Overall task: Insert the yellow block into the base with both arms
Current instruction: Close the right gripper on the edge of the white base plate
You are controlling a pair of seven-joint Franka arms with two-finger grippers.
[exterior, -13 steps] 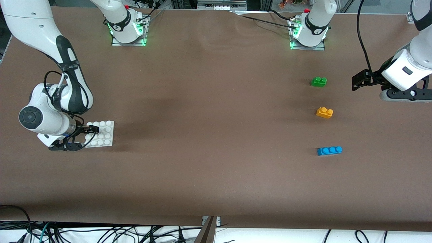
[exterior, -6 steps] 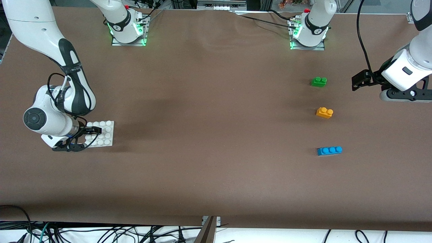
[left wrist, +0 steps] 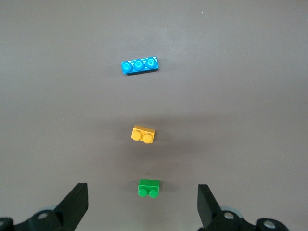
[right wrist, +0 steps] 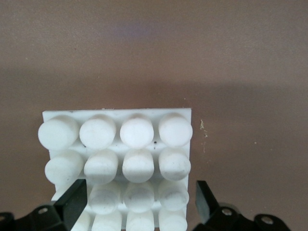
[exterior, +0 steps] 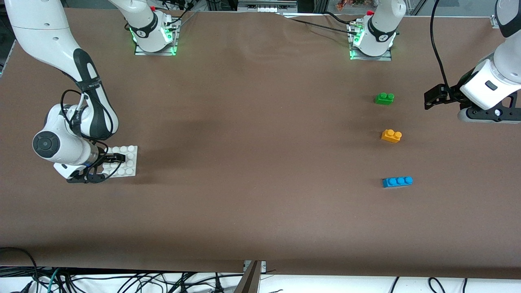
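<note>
**Front view.** The flat square white plastic base with its 4x4 grid of round studs [exterior: 121,161] lies at the right arm's end of the table. The right arm's black two-finger gripper [exterior: 109,165] sits low at the base's edge, jaws spread, 1 finger reaching over the studs and the other near the rim; whether either touches the plastic cannot be told here. The small orange-yellow plastic block with 2 round studs [exterior: 391,135] rests on the brown table cover [exterior: 252,162] toward the left arm's end, untouched. A green 2-stud brick [exterior: 384,98] lies farther from the camera than the block, and a blue 3-stud brick [exterior: 397,181] lies nearer. The left arm's black gripper [exterior: 437,97] hangs above the table beside this row, toward the table's end, and that arm is partly cut off by the frame.

**Left wrist view.** The left gripper's fingers [left wrist: 77,204] stand wide apart and hold nothing. All 3 bricks lie in a line well apart from it, the green brick closest, the yellow block in the middle.

**Right wrist view.** The released jaws straddle the base, 1 finger [right wrist: 74,199] at each side of the lowest stud rows; the last row is partly cut off, so contact stays unclear.

The step in hand looks like the right arm securing the base. Next, closing squarely on it seems called for, while the left arm must pass the green brick to reach the yellow block.
</note>
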